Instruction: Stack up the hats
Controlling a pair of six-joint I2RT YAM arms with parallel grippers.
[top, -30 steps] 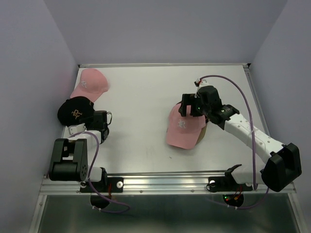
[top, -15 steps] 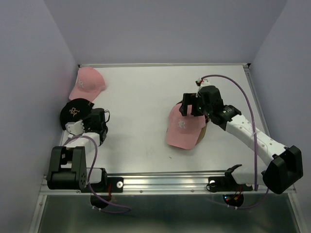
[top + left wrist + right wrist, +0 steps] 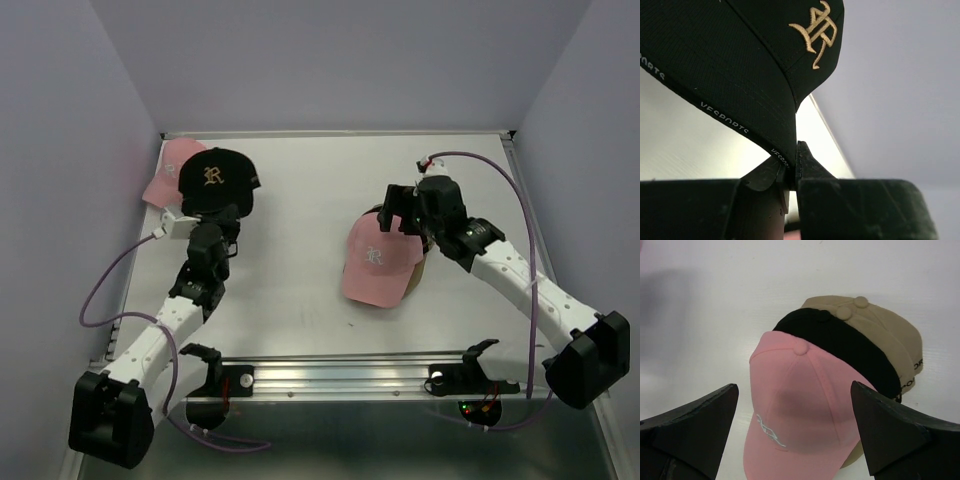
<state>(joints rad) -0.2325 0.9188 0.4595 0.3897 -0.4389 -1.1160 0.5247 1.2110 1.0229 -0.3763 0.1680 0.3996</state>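
At the far left of the table (image 3: 300,190), left gripper (image 3: 791,156) clenched on the edge of the raised black cap (image 3: 215,180) — cap held off the surface, partly over the lone pink cap (image 3: 160,182) by the left wall. Right of centre, right gripper (image 3: 792,386) spread wide, holding nothing, above the stack — top pink cap (image 3: 800,405), stacked black cap (image 3: 840,340), two tan caps (image 3: 885,322) beneath.

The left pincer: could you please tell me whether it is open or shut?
Shut: the left pincer grips the black cap by its lower edge, both fingers pressed against the fabric in the wrist view.
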